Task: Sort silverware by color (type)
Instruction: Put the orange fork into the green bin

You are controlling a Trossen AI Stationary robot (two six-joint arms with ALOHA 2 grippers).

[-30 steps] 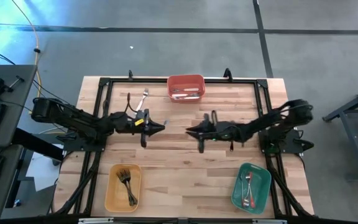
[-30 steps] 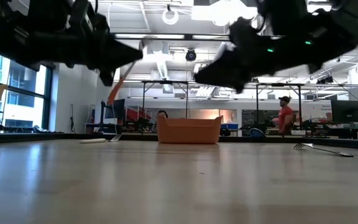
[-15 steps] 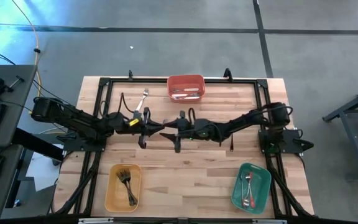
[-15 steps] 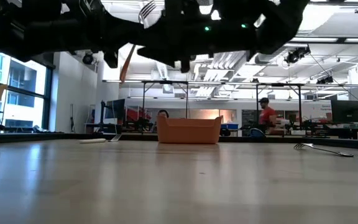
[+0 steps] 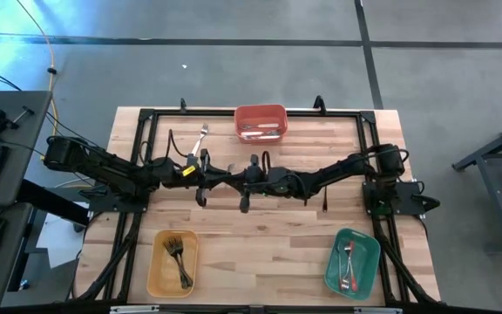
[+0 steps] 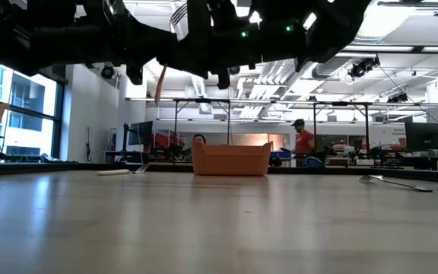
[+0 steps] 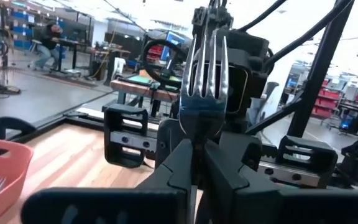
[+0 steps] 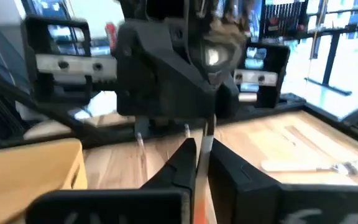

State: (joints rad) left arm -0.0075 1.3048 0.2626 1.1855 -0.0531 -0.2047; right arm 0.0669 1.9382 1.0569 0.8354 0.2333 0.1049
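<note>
A fork with a shiny head (image 7: 202,81) and a red handle (image 6: 160,84) is held in the air over the table's middle. My left gripper (image 5: 209,179) reaches in from the table's left and is shut on the fork. My right gripper (image 5: 234,178) meets it from the right, its fingers closed around the handle (image 8: 197,208). In the low view the fork's tines (image 6: 179,11) point up and the handle slants down below the grippers. A white-handled fork (image 5: 200,137) lies flat on the table near the far edge. My left gripper (image 7: 197,152) pinches the fork at its neck (image 7: 197,134), just below the head, between its two fingers. The head stands upright above the fingers and the fork is lifted clear. My right gripper (image 8: 199,152) comes level from the table's right. Its fingers are closed on the thin red handle; the exact spot is hidden by the fingers.
A red bin (image 5: 239,124) sits at the far edge, a yellow bin (image 5: 152,262) with dark-handled forks at near left, and a green bin (image 5: 333,262) with silverware at near right. A dark utensil (image 5: 325,202) lies under the right arm. A person walks in the room behind.
My right gripper has travelled toward the table's left, from a short way off, until it meets my left gripper and the fork. The fork has stayed lifted in my left gripper, its handle now hanging a little steeper.
</note>
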